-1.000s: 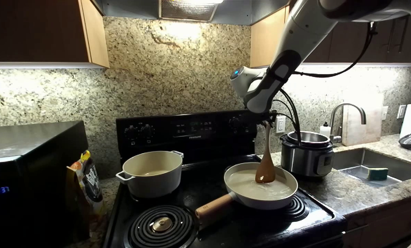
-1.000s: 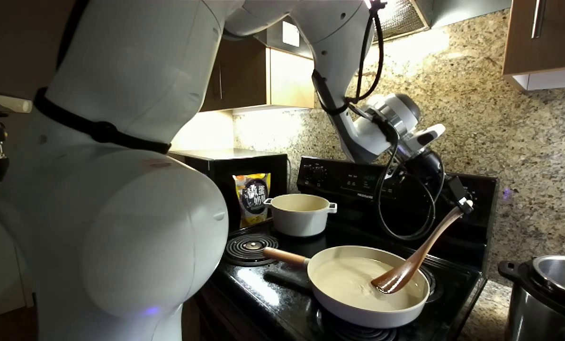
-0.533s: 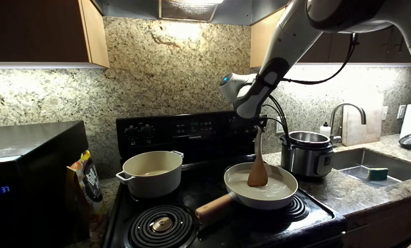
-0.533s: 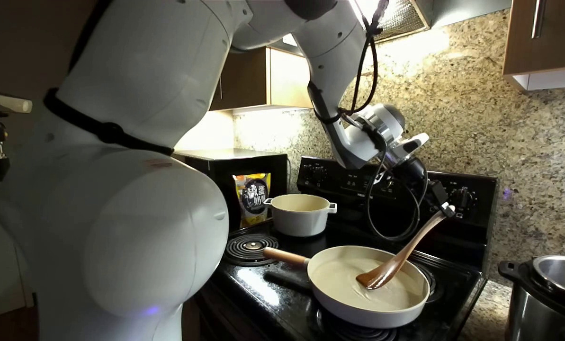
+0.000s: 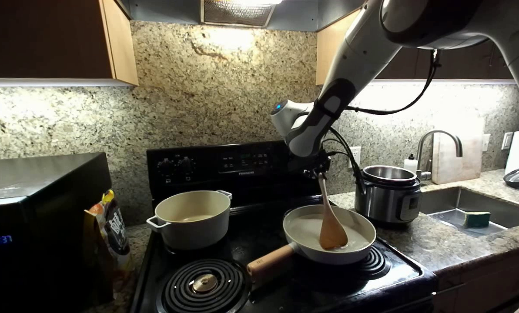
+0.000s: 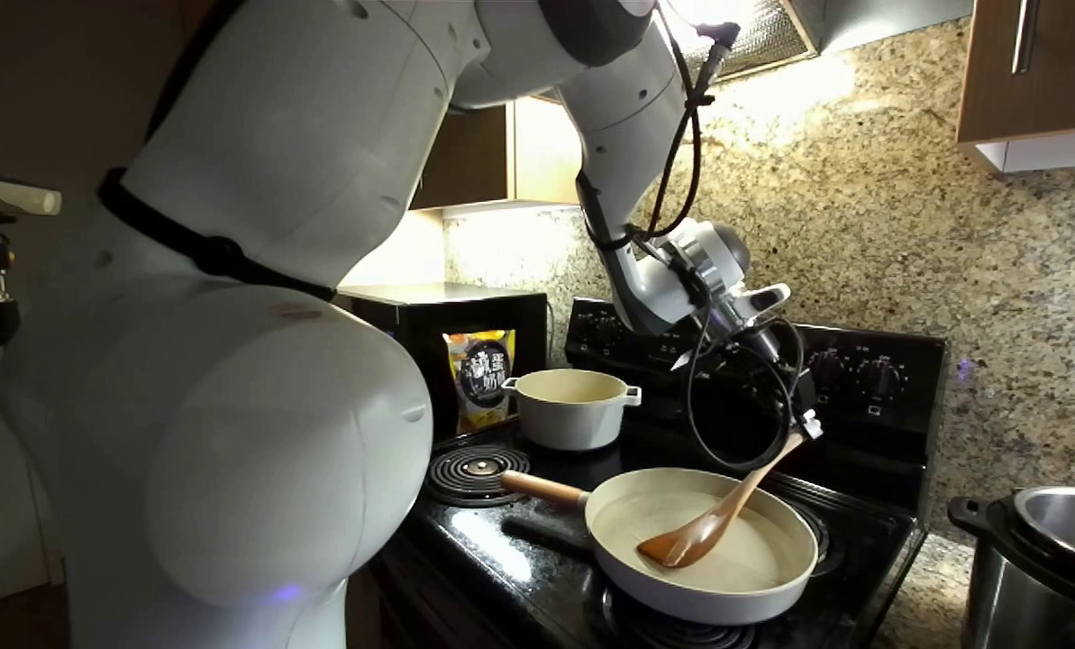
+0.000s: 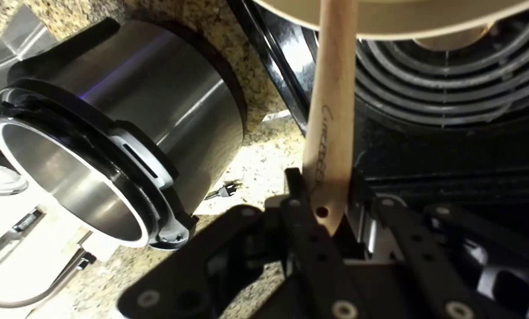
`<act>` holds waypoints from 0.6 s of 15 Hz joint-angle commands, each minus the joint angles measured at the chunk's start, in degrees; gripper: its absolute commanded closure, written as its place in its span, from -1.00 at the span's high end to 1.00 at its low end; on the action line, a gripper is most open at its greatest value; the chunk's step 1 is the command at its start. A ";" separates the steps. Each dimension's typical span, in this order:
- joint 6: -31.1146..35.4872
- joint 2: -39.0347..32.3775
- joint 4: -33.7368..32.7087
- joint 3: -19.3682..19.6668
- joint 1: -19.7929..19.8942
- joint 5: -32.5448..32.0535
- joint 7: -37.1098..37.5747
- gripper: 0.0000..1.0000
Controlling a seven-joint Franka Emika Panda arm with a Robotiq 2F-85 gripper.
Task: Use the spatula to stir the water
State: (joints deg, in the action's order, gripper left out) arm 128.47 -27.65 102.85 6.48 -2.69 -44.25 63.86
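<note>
1. Start at the left in an exterior view: the pan handle [image 6: 544,489] points left, away from the round pan [image 6: 681,606]
2. Move right into the pan: it holds shallow, pale water [image 6: 758,557]
3. Locate the blade [image 6: 681,543] of the spatula [image 6: 737,501]: its lower edge sits in the water, near the pan's side by the pan handle; contact with side or floor cannot be told
4. Follow the long axis rightward: the spatula rises at a slant from the blade and passes over the pan's edge
5. Check the grip at the right: the gripper [image 6: 807,424] stands above the pan; its fingers [image 7: 295,182] are narrow, pinching the spatula's upper end from both sides in the wrist view
6. Apply the governing relation (judgement): the blade lies below and left of the fingers, so a stroke to the right likely has most room; a push left may knock the pan, and a small turn of the gripper should swing the blade widely
</note>
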 commanded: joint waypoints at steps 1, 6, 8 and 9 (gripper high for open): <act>-1.05 1.96 2.18 -1.97 2.12 7.20 -13.55 -0.77; -4.65 1.86 1.82 -0.77 1.45 15.23 -25.96 -0.77; -5.03 2.37 2.51 -0.45 1.07 17.03 -28.96 -0.77; -2.64 0.05 0.15 1.10 -0.33 15.35 -24.32 -0.47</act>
State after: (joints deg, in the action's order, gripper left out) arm 125.66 -27.53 103.04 5.90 -1.52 -29.81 40.08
